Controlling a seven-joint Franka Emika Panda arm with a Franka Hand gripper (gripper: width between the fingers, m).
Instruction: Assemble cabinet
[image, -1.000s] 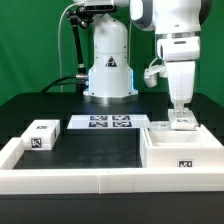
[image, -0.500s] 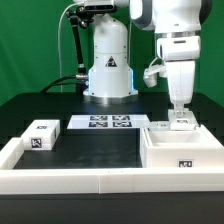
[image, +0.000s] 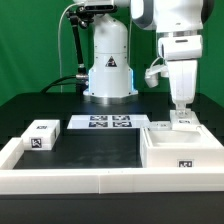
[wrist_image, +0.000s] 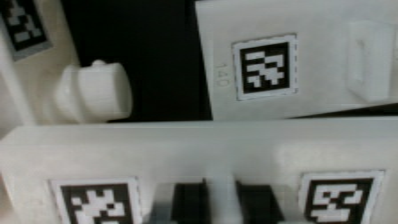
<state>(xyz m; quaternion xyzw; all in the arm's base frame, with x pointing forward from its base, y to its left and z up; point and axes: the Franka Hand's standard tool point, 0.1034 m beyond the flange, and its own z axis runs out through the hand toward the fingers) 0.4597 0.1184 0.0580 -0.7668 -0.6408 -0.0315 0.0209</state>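
The white cabinet box body (image: 180, 158) stands at the exterior view's right, with a tag on its front wall. My gripper (image: 181, 116) hangs over its far edge, fingers pointing down. In the wrist view the two dark fingers (wrist_image: 183, 203) stand close together on a thin white strip of a tagged white cabinet part (wrist_image: 107, 160). Beyond it lie another white panel with a tag (wrist_image: 267, 68) and a round white knob (wrist_image: 89, 90). A small white tagged block (image: 42, 135) lies at the exterior view's left.
The marker board (image: 103, 122) lies flat in front of the robot's base (image: 108, 75). A long low white border wall (image: 70, 178) runs along the front and the left side, on the black table.
My gripper has shifted very slightly toward the exterior view's right over the box body. The parts on the table have not moved.
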